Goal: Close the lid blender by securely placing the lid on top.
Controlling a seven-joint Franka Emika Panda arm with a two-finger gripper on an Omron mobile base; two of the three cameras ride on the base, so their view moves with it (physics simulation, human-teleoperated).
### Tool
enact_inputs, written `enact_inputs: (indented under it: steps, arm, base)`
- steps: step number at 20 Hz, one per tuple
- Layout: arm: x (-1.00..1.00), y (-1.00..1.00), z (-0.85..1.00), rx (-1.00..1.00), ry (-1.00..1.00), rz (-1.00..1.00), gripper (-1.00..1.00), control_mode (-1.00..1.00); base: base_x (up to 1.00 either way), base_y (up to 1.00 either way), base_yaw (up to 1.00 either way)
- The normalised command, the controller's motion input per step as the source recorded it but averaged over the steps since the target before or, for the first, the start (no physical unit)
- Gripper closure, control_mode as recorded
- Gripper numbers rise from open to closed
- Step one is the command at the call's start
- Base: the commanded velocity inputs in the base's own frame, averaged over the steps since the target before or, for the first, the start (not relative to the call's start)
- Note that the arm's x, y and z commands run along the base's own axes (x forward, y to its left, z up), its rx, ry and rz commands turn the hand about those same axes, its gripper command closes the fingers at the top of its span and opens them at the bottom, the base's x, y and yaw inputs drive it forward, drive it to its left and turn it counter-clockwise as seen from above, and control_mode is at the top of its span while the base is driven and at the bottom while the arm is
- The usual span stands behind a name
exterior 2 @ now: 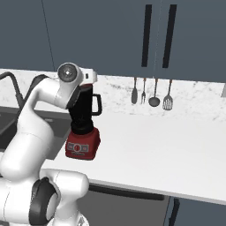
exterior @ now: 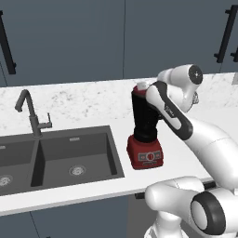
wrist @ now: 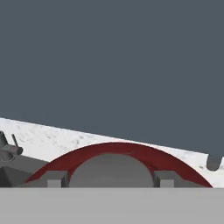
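1. Blender [exterior: 145,139] in the left base view: it stands upright on the white counter [exterior: 83,100], just right of the dark sink [exterior: 56,158], red base toward the front edge. The red lid [exterior: 141,87] sits at the mouth of the dark jar, with the arm's hand partly in front of it; the jaws are hidden here.
2. Right base view: the blender [exterior 2: 83,132] stands near the sink end of the counter [exterior 2: 154,145], handle pointing right, well apart from the utensils [exterior 2: 152,92] hanging on the wall. The arm's wrist covers the jar's top.
3. Hand view: the lid [wrist: 118,151] curves as a red arc close beneath the camera, between the two jaws. I cannot tell if they clamp it.
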Motion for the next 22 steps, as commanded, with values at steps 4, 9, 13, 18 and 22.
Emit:
enact_inputs:
  steps: [4,9,13,18,22]
  arm:
    - [0.09,0.00,-0.90,0.10,-0.01,0.04,1.00,-1.00]
    - [0.00,0.00,-0.31,0.01,-0.01,0.00,1.00,-1.00]
    - [0.00,0.01,0.52,0.00,0.01,0.00,-1.00,-1.00]
    - [-0.19,0.00,0.34,0.00,0.01,-0.01,-1.00,-1.00]
    - [-0.26,0.00,0.03,0.00,0.01,-0.01,-1.00,-1.00]
  base:
    - [0.00,0.00,0.00]
    - [0.00,0.00,0.00]
    - [0.00,0.00,0.00]
    - [0.00,0.00,0.00]
    - [0.00,0.00,0.00]
